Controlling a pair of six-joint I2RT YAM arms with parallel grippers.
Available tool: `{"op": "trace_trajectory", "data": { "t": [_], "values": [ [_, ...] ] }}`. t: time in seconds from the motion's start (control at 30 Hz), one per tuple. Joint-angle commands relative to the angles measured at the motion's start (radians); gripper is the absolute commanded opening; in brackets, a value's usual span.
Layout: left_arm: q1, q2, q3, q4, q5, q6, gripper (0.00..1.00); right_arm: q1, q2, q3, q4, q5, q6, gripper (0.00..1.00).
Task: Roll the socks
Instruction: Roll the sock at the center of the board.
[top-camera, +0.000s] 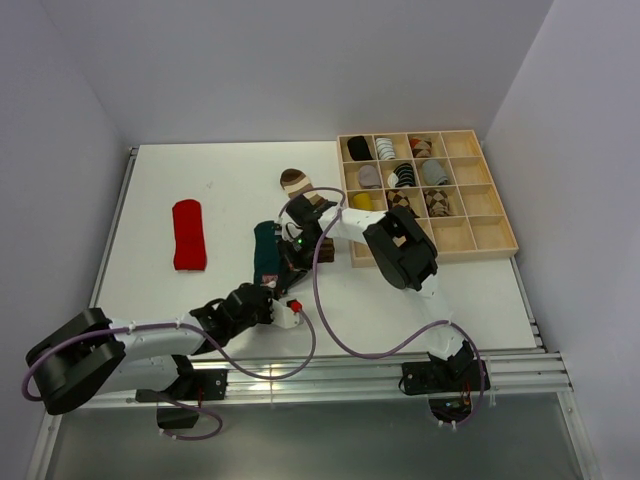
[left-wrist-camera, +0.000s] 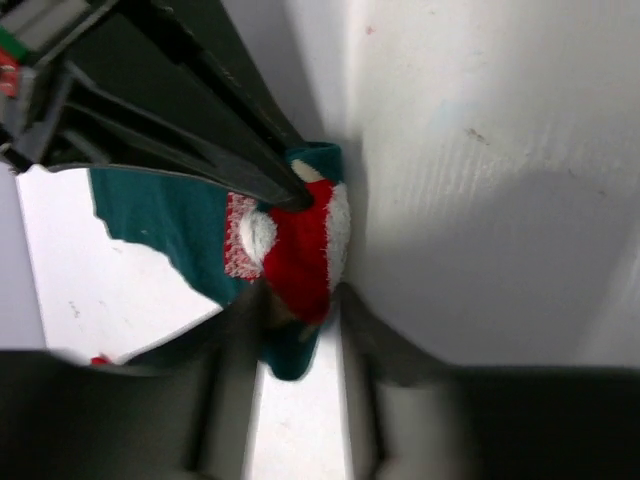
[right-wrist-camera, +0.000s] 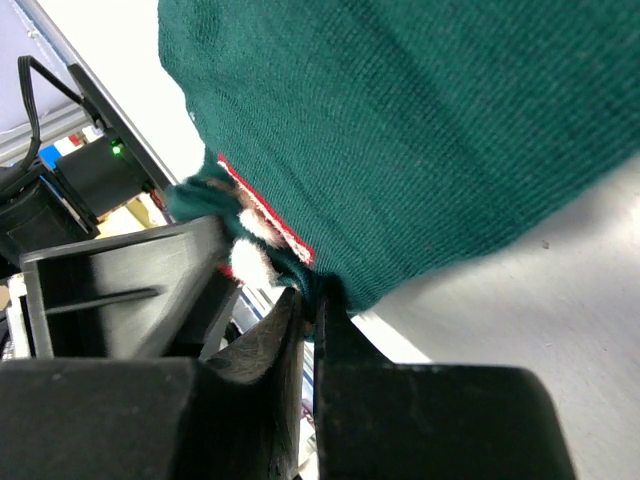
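The dark teal sock (top-camera: 266, 250) lies lengthwise at the table's middle. Its red-and-white figure (left-wrist-camera: 295, 240) shows in the left wrist view. My right gripper (right-wrist-camera: 312, 300) is shut on the sock's edge next to that figure; from above it sits at the sock's right side (top-camera: 292, 245). My left gripper (left-wrist-camera: 297, 305) stands open at the sock's near end, with the teal tip (left-wrist-camera: 290, 355) between its fingers and a gap to the right finger (left-wrist-camera: 365, 340). The plain red sock (top-camera: 188, 235) lies flat at the left. The brown-and-cream striped sock (top-camera: 295, 182) lies further back.
A wooden compartment tray (top-camera: 480, 235) at the right back holds several rolled sock bundles. The right arm's elbow (top-camera: 400, 250) hangs just in front of the tray. Metal rails (top-camera: 400, 365) run along the table's near edge, and grey walls close in on three sides.
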Motion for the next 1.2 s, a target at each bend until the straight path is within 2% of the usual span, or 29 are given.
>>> {"op": "trace_trajectory", "data": {
  "t": [0.0,0.07,0.23,0.3,0.47,0.67,0.87,1.03,1.17],
  "values": [
    [-0.007,0.045,0.044,-0.003,0.034,-0.007,0.33,-0.009,0.013,0.032,-0.013,0.012,-0.013,0.00],
    [-0.007,0.069,0.061,-0.026,0.048,-0.022,0.17,-0.013,0.010,0.034,-0.013,0.014,-0.013,0.00],
    [-0.005,0.074,0.111,-0.168,0.141,-0.068,0.04,-0.019,-0.001,0.029,-0.013,0.043,-0.015,0.00],
    [-0.005,0.065,0.139,-0.204,0.160,-0.099,0.01,-0.019,-0.018,0.020,-0.010,0.072,-0.016,0.10],
    [0.061,0.048,0.246,-0.389,0.347,-0.179,0.00,-0.025,-0.143,-0.078,0.085,0.173,0.008,0.36],
    [0.219,0.058,0.320,-0.491,0.549,-0.197,0.00,-0.054,-0.378,-0.288,0.297,0.305,0.088,0.50],
    [0.384,0.089,0.374,-0.549,0.721,-0.185,0.00,-0.072,-0.583,-0.472,0.437,0.483,0.145,0.51],
    [0.516,0.236,0.527,-0.771,0.931,-0.115,0.00,-0.069,-0.738,-0.638,0.607,0.580,0.128,0.51],
    [0.596,0.382,0.657,-0.989,1.056,0.003,0.00,-0.063,-0.849,-0.803,0.752,0.585,0.079,0.51]
  ]
}}
